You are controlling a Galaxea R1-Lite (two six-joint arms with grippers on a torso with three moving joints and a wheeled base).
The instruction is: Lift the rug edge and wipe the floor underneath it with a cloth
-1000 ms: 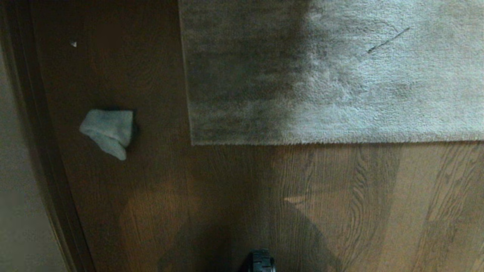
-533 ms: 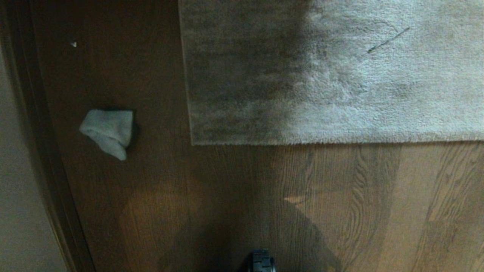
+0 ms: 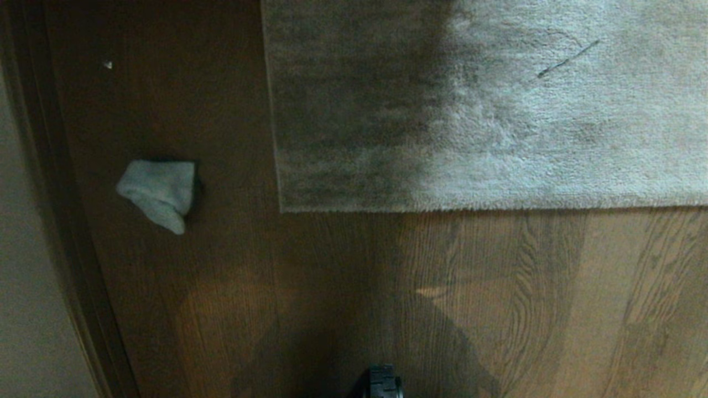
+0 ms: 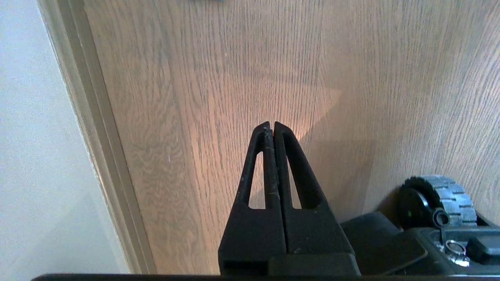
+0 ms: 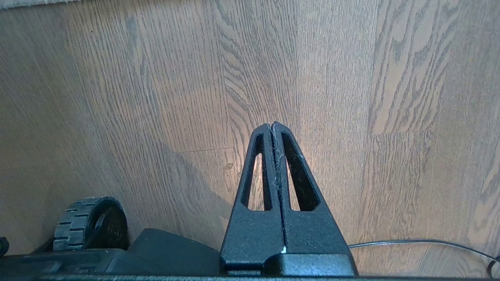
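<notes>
In your head view, the rug (image 3: 487, 105) fills the upper right, from about twelve o'clock round to three, lying flat with its near edge running straight across and its left corner near the middle. A thin dark streak (image 3: 568, 58) lies on the pile toward one o'clock. The cloth (image 3: 159, 192) sits crumpled on the floor (image 3: 332, 287) at nine o'clock, well apart from the rug's left edge and near the dark baseboard (image 3: 55, 210) that runs down the left side. A small pale speck (image 3: 107, 64) lies on the planks at about ten o'clock. Neither arm shows here; only a dark part of the robot base (image 3: 383, 382) pokes in at six o'clock.

In your left wrist view, the left gripper (image 4: 272, 125) hangs over bare floor (image 4: 218, 78) with its two fingers pressed together and nothing between them. The baseboard (image 4: 97, 148) and wall (image 4: 35, 156) run along the nine o'clock side, and a base wheel (image 4: 437, 201) sits at four o'clock.

In your right wrist view, the right gripper (image 5: 271, 125) is likewise closed on nothing, over bare floor (image 5: 332, 78). A sliver of the rug (image 5: 31, 3) shows at eleven o'clock, a wheel (image 5: 88, 222) at eight o'clock, and a thin cable (image 5: 422, 242) at four o'clock.
</notes>
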